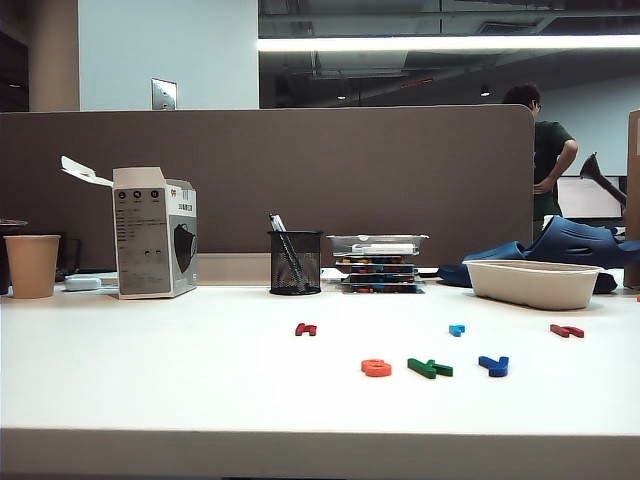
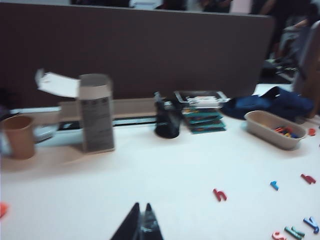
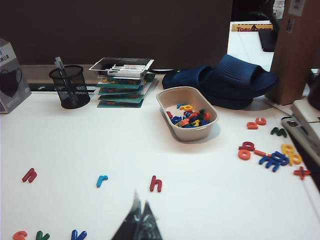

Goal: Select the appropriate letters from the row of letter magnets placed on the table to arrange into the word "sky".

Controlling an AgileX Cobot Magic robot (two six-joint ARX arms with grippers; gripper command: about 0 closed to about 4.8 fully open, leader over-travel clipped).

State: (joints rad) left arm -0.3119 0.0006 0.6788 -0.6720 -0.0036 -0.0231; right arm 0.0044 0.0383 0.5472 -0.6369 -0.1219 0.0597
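On the white table, an orange-red letter, a green letter and a dark blue letter sit side by side near the front edge. Behind them, at about 11, 12 and 2 o'clock, lie a dark red letter, a light blue letter and a red letter. Both the left gripper and the right gripper hang above the table with tips pressed together, holding nothing.
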